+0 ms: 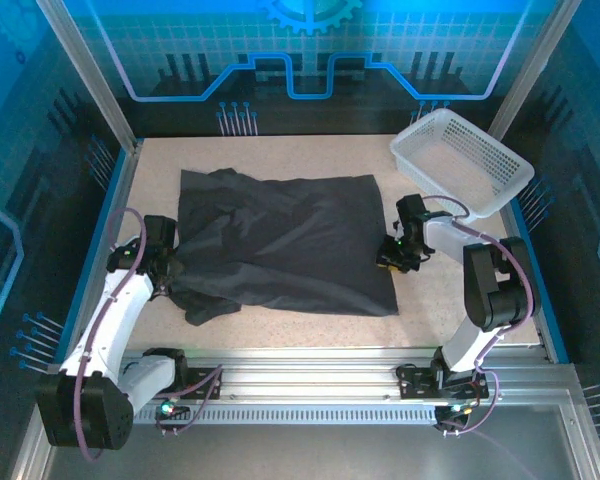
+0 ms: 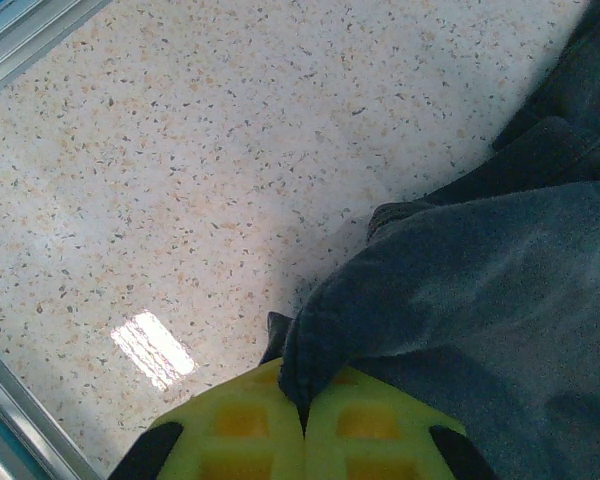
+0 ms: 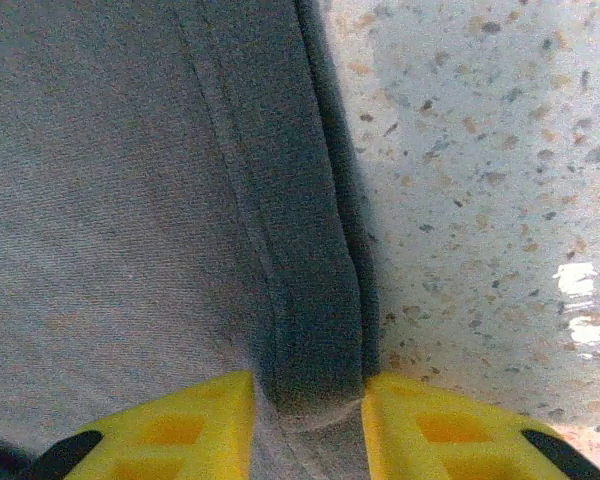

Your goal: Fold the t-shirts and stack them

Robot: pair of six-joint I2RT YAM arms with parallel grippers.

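Note:
One dark charcoal t-shirt (image 1: 290, 240) lies spread across the middle of the speckled table, its left side rumpled and folded over. My left gripper (image 1: 170, 268) sits at the shirt's lower left edge. In the left wrist view my left gripper (image 2: 303, 400) is shut, with a fold of the t-shirt (image 2: 480, 290) pinched between its yellow fingers. My right gripper (image 1: 388, 258) is at the shirt's right edge. In the right wrist view my right gripper (image 3: 308, 400) has the thick hem of the t-shirt (image 3: 130, 200) between its two parted fingers, low over the table.
A white lattice basket (image 1: 420, 127) stands tilted at the back right corner, close behind the right arm. Bare speckled table (image 1: 450, 290) lies right of the shirt and along the front. Metal rails border the table on all sides.

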